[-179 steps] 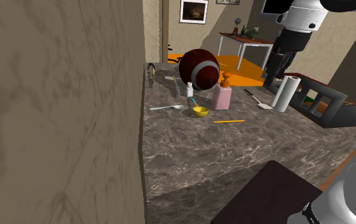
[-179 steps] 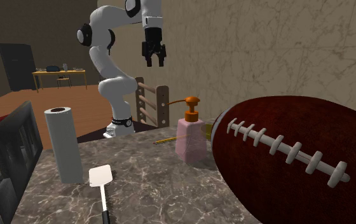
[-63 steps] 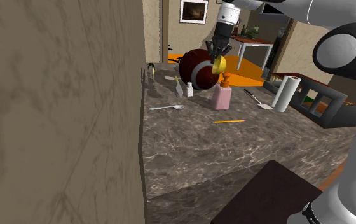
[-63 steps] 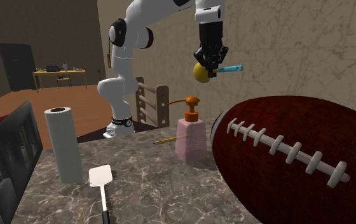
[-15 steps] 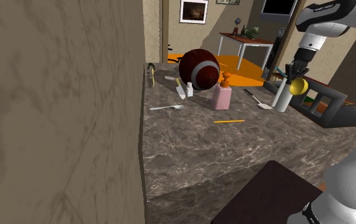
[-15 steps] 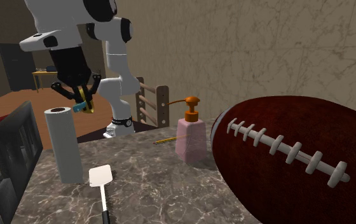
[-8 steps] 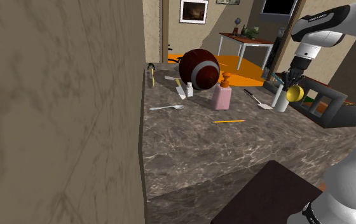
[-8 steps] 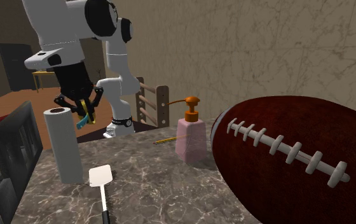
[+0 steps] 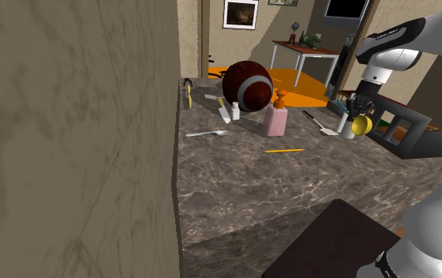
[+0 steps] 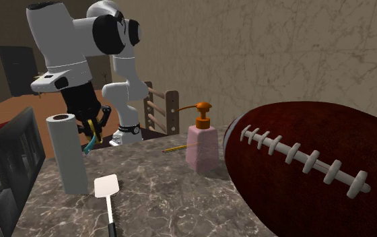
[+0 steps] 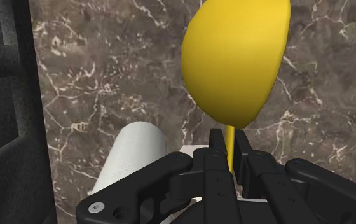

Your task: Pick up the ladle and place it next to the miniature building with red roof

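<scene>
Ladle [image 11: 237,60], yellow-bowled, hangs clasped by its handle in the tool [image 11: 232,153] beside the white paper roll [image 11: 132,159].

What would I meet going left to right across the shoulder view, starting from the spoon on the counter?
spoon → pink soap dispenser → spatula → white paper roll → yellow ladle

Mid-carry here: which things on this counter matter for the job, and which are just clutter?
Job:
- ladle, clasped in the gripper
- dark miniature building

Lying about:
- football
- pink soap bottle
- paper towel roll
- spatula
- spoon
- pencil
</scene>
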